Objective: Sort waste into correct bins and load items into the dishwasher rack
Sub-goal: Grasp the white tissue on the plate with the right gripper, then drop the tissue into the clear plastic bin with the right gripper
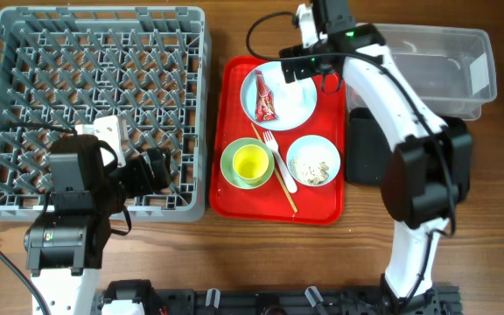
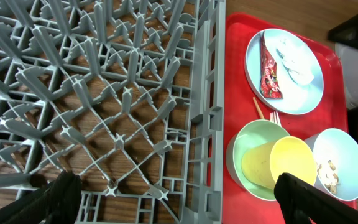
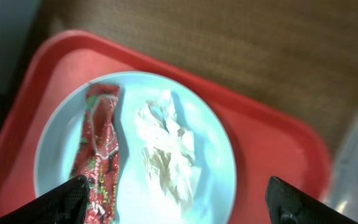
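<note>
The left pincer [image 2: 176, 183] is spread wide above the 5 o'clock corner of the grey dishwasher rack [image 1: 94, 52], gripping nothing. The right pincer [image 3: 178, 183] is also wide, with nothing between its fingers, and hangs over the plate [image 1: 297, 105] at the 12 o'clock end of the red tray [image 1: 322, 206]. On that plate the red wrapper [image 1: 265, 103] lies at 9 o'clock, just beside the crumpled white paper [image 3: 166, 149]. At the tray's 7 o'clock the yellow cup [image 1: 251, 163] sits in the green-lined bowl [image 1: 228, 166]. At 5 o'clock the second bowl [image 1: 297, 149] holds rice scraps [image 1: 315, 166]. The white fork [image 1: 280, 159] and the chopsticks [image 1: 289, 197] lie between the bowls. The rack is on the wooden surface [image 1: 234, 262] at the tray's 9 o'clock, the black tray [image 1: 366, 149] at 3 o'clock and the clear tub [image 1: 444, 57] at 2 o'clock.
</note>
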Motion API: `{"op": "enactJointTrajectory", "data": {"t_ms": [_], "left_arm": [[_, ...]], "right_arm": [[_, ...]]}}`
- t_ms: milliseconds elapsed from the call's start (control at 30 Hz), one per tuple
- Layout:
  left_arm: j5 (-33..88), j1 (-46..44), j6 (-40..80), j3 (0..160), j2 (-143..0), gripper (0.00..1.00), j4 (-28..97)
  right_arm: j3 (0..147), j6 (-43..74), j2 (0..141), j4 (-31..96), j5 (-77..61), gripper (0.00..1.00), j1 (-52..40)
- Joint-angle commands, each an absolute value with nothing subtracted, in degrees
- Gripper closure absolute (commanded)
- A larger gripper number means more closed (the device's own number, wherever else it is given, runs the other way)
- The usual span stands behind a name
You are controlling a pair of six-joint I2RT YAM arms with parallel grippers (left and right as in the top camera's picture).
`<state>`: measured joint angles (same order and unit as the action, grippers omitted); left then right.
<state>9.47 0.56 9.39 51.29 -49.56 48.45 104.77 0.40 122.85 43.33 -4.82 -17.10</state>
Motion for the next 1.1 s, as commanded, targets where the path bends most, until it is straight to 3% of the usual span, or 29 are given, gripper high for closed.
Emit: {"op": "enactJointTrajectory", "data": {"t_ms": [0, 100, 233, 300, 400, 467, 533, 833, 900, 1067], "left_arm": [[9.4, 1.0, 9.9, 52.3, -49.5, 0.00, 48.3], [9.4, 1.0, 9.9, 52.3, -49.5, 0.00, 48.3], [9.4, 1.0, 9.9, 52.3, -49.5, 0.00, 48.4], [9.4, 1.0, 9.9, 52.3, -49.5, 0.00, 48.7], [9.4, 1.0, 9.9, 52.3, -49.5, 0.00, 48.7], [9.4, 1.0, 9.9, 52.3, -49.5, 0.00, 48.7], [9.3, 1.0, 9.9, 52.3, -49.5, 0.00, 48.7], [9.4, 1.0, 9.9, 52.3, -49.5, 0.00, 48.7], [9.3, 1.0, 9.9, 52.3, -49.5, 0.00, 48.7], [9.4, 1.0, 9.9, 52.3, -49.5, 0.00, 48.7]], "right_arm": [[105.7, 4.8, 126.4, 42.9, -4.1, 0.12, -17.5], [105.6, 6.0, 129.2, 42.9, -6.4, 0.21, -17.5], [105.6, 7.5, 131.9, 43.7, -7.1, 0.27, -17.6], [105.5, 7.7, 132.4, 44.2, -7.6, 0.35, -17.7], [105.5, 7.7, 132.4, 44.2, -7.7, 0.58, -17.8], [105.5, 8.1, 132.4, 45.5, -7.7, 0.81, -17.8], [105.6, 8.1, 132.0, 47.0, -7.7, 0.93, -17.8], [105.5, 9.8, 113.6, 49.2, -3.8, 0.95, -13.3], [105.5, 12.5, 110.1, 50.1, 1.4, 0.89, -10.5], [105.3, 17.0, 109.1, 54.1, 8.6, 0.88, -3.3]]}}
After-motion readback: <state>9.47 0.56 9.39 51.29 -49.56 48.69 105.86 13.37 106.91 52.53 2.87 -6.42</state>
